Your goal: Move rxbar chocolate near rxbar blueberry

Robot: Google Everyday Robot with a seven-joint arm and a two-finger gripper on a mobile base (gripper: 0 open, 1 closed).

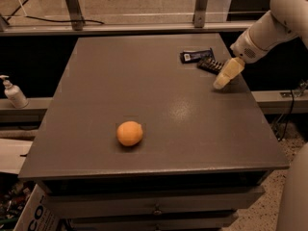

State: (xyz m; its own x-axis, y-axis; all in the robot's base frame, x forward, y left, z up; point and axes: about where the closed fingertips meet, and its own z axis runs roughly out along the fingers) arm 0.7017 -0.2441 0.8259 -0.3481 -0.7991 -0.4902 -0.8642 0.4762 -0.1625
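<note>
Camera view: the robot's pale hand [222,81] hangs low over the right side of the grey worktop [159,95]; whether it is apart or together cannot be told. Just beside it to the left lies the rxbar chocolate [210,65], close against the rxbar blueberry [196,56] near the far right corner. An orange [130,133] sits well apart, toward the front.

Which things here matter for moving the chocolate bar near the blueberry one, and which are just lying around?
For the job: rxbar chocolate, rxbar blueberry right beside it, claw by the bars near the table right edge.
Just lying about: orange near the front edge, pump bottle off the left side.
</note>
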